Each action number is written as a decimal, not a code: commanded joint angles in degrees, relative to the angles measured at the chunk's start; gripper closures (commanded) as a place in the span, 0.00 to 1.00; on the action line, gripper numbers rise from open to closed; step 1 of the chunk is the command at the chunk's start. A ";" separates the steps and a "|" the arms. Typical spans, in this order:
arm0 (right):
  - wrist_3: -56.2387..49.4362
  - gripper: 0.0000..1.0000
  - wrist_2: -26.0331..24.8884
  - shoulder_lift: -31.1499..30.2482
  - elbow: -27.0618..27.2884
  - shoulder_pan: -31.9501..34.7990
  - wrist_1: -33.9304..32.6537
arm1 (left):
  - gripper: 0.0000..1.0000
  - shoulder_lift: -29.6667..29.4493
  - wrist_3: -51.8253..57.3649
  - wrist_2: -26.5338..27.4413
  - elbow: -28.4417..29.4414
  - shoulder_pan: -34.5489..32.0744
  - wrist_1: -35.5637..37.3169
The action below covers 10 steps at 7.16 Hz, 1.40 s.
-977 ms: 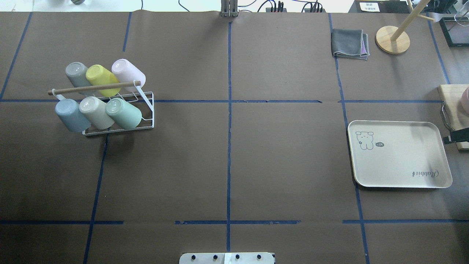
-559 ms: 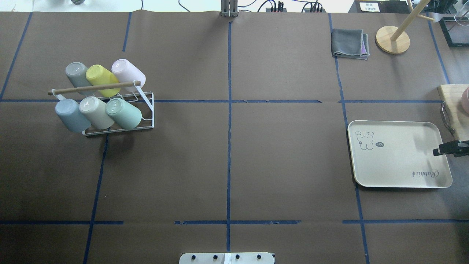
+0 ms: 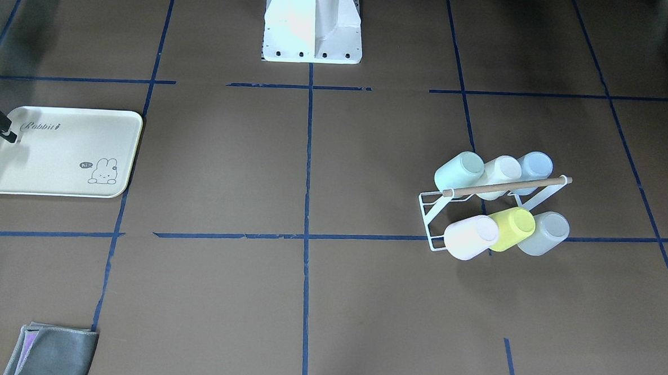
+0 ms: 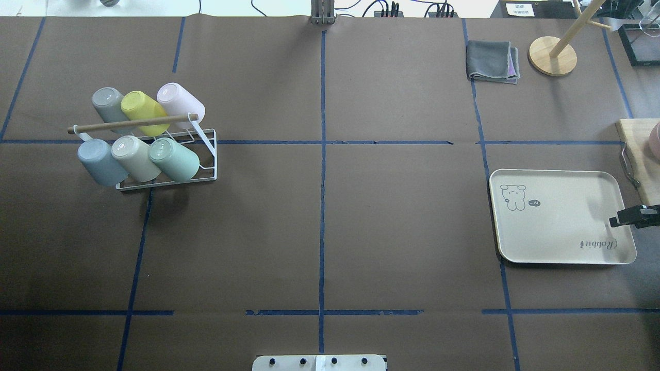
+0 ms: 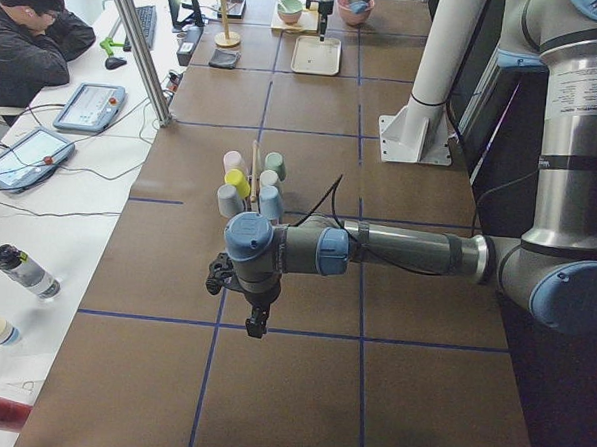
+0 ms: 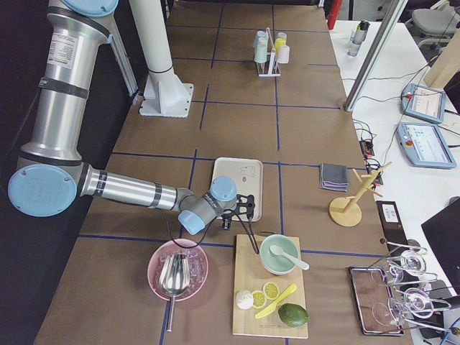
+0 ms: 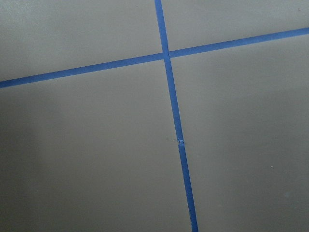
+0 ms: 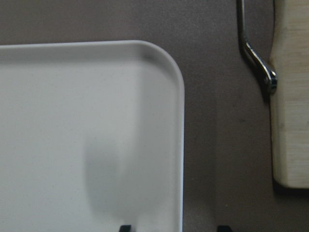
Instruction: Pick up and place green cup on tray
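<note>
The pale mint-green cup (image 4: 175,158) lies tilted on the front row of a white wire rack (image 4: 209,154) at the table's left; it also shows in the front-facing view (image 3: 460,169). The cream Rabbit tray (image 4: 562,226) lies at the right, empty, and also shows in the front-facing view (image 3: 53,158). My right gripper (image 4: 616,220) hovers over the tray's right edge, far from the cup. In the right wrist view its open jaws straddle the tray (image 8: 72,121) rim. My left gripper (image 5: 256,326) shows only in the exterior left view, high over bare table; I cannot tell if it is open.
The rack holds several other cups, among them a yellow one (image 4: 144,111) and a light blue one (image 4: 100,162). A grey cloth (image 4: 492,62) and a wooden stand (image 4: 553,55) are at the back right. A cutting board (image 4: 639,154) lies right of the tray.
My right gripper has moved toward the robot's side and slightly left, onto the tray's right edge. The cups and the tray have not moved.
</note>
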 commanded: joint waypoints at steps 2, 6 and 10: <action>-0.46 0.53 -0.20 -0.79 -0.02 -0.02 0.02 | 0.00 0.00 0.00 0.00 -0.05 0.00 0.00; -0.55 0.97 -0.20 -0.61 0.15 0.07 0.02 | 0.00 0.00 0.00 0.00 -0.14 0.00 0.00; 0.68 1.00 5.40 0.09 6.27 1.99 -4.18 | 0.00 0.09 0.00 0.00 0.04 0.00 0.09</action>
